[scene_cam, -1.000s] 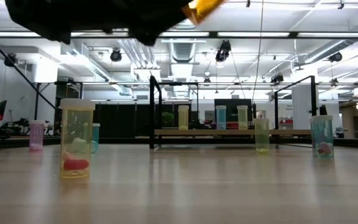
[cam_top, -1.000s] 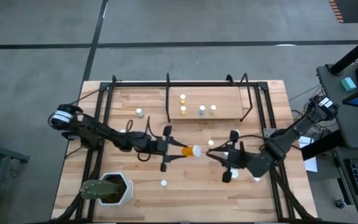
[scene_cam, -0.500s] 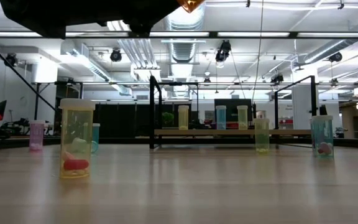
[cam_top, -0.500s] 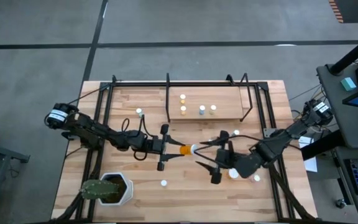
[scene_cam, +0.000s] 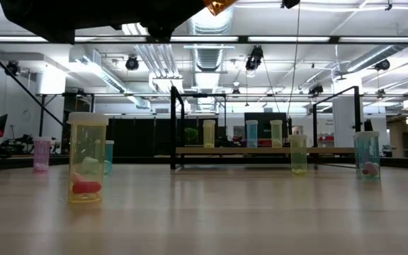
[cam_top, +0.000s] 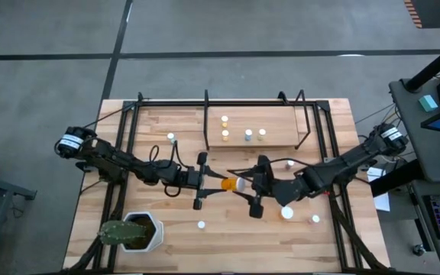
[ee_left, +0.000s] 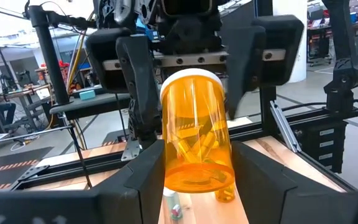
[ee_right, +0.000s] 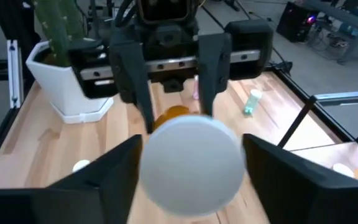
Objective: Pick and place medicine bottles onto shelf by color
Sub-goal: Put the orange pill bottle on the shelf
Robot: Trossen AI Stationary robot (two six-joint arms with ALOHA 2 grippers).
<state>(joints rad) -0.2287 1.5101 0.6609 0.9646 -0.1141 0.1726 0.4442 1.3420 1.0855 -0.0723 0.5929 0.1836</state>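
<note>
Left gripper [cam_top: 218, 184] clamps clear orange bottle [cam_top: 231, 184], round white cap.

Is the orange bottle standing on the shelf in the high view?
No: the orange bottle is held above the table in the left pincer, well short of the shelf.

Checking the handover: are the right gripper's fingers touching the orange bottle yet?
Apart: in the right wrist view, open fingers flank the orange bottle, gaps showing.
</note>
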